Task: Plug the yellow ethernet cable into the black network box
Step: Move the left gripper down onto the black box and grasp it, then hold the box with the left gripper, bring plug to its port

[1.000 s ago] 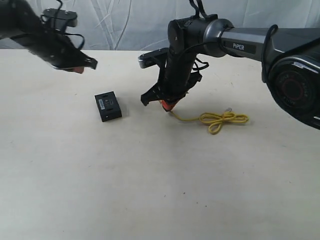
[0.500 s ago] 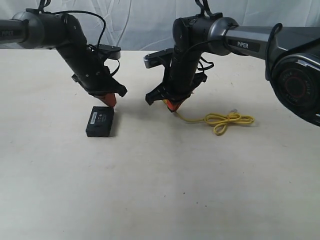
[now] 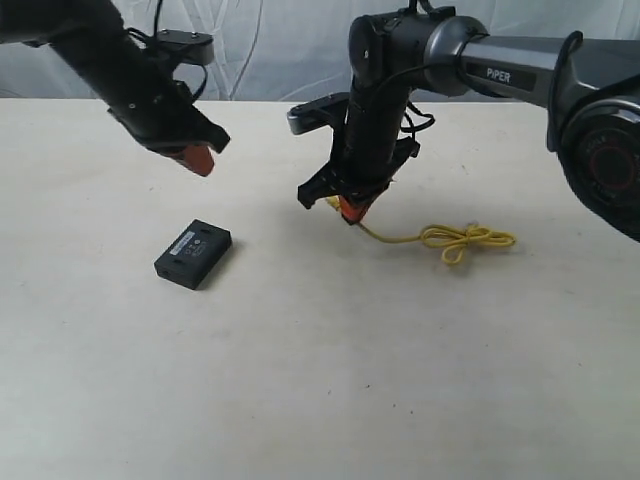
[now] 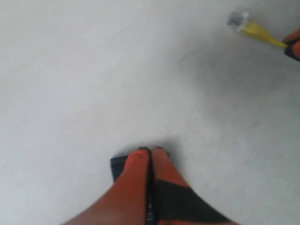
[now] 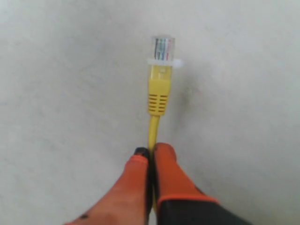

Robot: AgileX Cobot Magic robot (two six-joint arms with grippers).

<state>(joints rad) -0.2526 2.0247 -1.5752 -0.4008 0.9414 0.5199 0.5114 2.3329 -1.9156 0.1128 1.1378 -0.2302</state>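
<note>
The black network box (image 3: 193,254) lies flat on the table at the left, turned at an angle, its pale label up. My left gripper (image 3: 197,160) hangs above and behind it, shut and empty. In the left wrist view the pressed-together orange fingertips (image 4: 140,157) cover most of the box, and only a corner of the box (image 4: 117,166) shows. My right gripper (image 3: 350,208) is shut on the yellow ethernet cable (image 3: 400,238) just behind its near plug. The clear plug (image 5: 162,48) sticks out past the right gripper (image 5: 151,151). The cable's knotted loop (image 3: 465,239) rests on the table.
The pale table (image 3: 330,380) stretches bare toward the front. A crumpled white backdrop (image 3: 260,50) closes the back edge. The right arm's large dark base (image 3: 605,160) fills the far right. The held plug (image 4: 239,21) also shows in the left wrist view.
My left gripper has lifted up and to the left, away from the box. The box has slid toward the front left and turned. The right gripper rose slightly with the cable.
</note>
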